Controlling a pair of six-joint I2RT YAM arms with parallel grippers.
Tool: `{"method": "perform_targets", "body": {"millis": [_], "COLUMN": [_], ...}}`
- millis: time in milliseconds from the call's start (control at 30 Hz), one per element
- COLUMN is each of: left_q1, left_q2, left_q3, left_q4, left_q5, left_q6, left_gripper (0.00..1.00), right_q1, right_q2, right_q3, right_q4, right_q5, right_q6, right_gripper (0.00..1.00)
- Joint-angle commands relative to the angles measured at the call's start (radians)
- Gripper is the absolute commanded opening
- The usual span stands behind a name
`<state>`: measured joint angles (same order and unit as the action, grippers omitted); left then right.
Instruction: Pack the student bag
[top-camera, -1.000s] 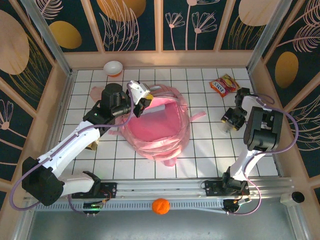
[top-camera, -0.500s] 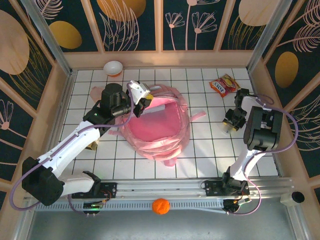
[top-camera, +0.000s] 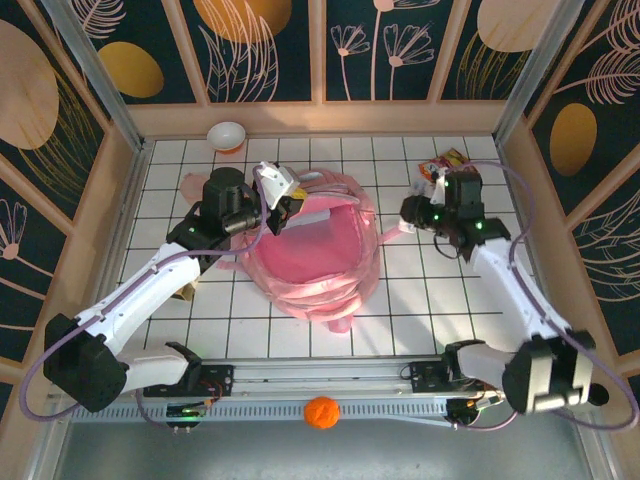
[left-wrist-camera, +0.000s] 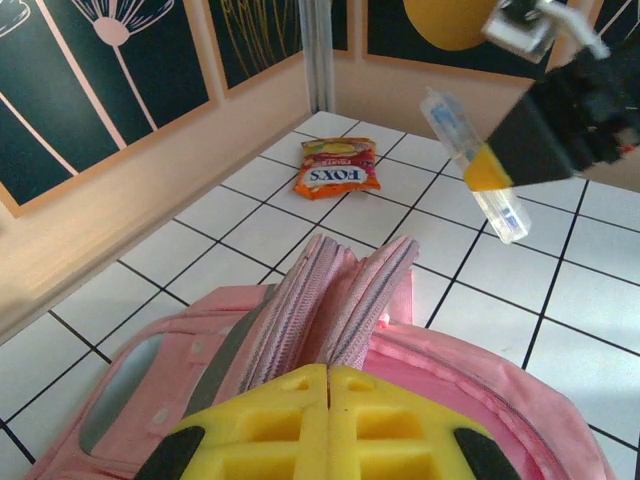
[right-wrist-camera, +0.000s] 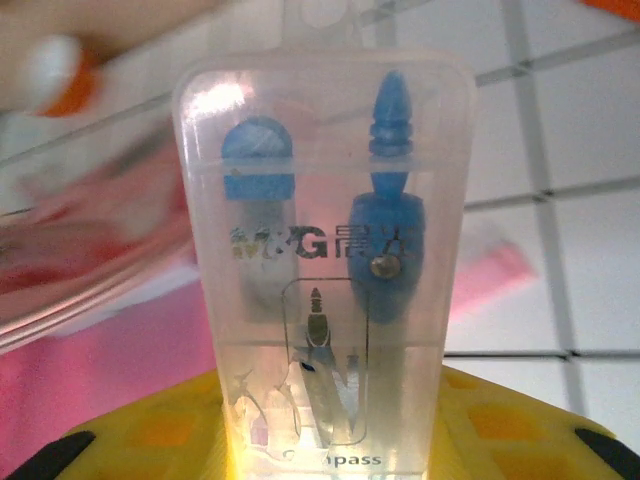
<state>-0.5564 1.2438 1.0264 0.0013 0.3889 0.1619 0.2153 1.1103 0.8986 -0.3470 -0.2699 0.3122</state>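
Our left arm reaches forward with its elbow bent, and the left gripper (left-wrist-camera: 328, 395) is pinched tight on the zip rim of the student bag (top-camera: 310, 260). Our right arm stretches forward and angles inward, with the right gripper (left-wrist-camera: 488, 168) clamped around a clear case (right-wrist-camera: 325, 250).

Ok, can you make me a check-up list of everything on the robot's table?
Surface: white tiled table, no spills seen.
Job's things: pink student bag in the middle, top open; clear compass case held in the air by its right side.
Clutter: snack packet at the far right; bowl at the back edge; orange ball by the near rail.
Pincers: left pincer shut on the bag's rim; right pincer shut on the compass case.
Cables: purple cables loop along both arms, no snag seen.
Surroundings: dark flower-painted walls.
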Motion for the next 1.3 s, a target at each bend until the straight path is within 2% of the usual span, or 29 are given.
{"method": "perform_targets", "body": {"millis": [0,67,133,233,367,467,600,700,900,1067,1267], "left_q1": [0.000,0.000,0.000,0.000,0.000,0.000,0.000,0.000,0.001,0.000,0.000], "left_q2": [-0.037,-0.034,-0.032,-0.032,-0.028,-0.023,-0.020,-0.021,-0.033,-0.040,-0.035], "left_q3": [0.004,0.004,0.003,0.005,0.008,0.014,0.021,0.024,0.023,0.019,0.019], "left_q4": [0.095,0.098,0.101,0.104,0.108,0.108,0.111,0.111,0.106,0.099,0.100], "left_q5": [0.023,0.027,0.031,0.033,0.034,0.043,0.045,0.041,0.031,0.027,0.034], "left_q6": [-0.014,-0.018,-0.021,-0.025,-0.025,-0.028,-0.031,-0.030,-0.026,-0.026,-0.029], "left_gripper": [0.00,0.00,0.00,0.00,0.00,0.00,0.00,0.00,0.00,0.00,0.00], "right_q1": [0.050,0.105,0.175,0.281,0.440,0.545,0.653,0.682,0.684,0.688,0.694], "right_q2": [-0.114,-0.188,-0.235,-0.263,-0.235,-0.169,-0.013,0.088,0.233,0.316,0.406], "right_q3": [-0.120,-0.197,-0.234,-0.237,-0.213,-0.181,-0.124,-0.106,-0.065,-0.017,0.033], "right_q4": [0.286,0.389,0.411,0.342,0.198,0.131,0.117,0.193,0.332,0.365,0.388], "right_q5": [-0.144,-0.173,-0.135,-0.070,-0.018,0.102,0.358,0.443,0.449,0.441,0.399], "right_q6": [-0.036,-0.095,-0.194,-0.353,-0.627,-0.805,-1.021,-1.170,-1.375,-1.463,-1.491], "right_gripper": [0.29,0.29,0.29,0.28,0.21,0.21,0.21,0.20,0.24,0.24,0.25]}}
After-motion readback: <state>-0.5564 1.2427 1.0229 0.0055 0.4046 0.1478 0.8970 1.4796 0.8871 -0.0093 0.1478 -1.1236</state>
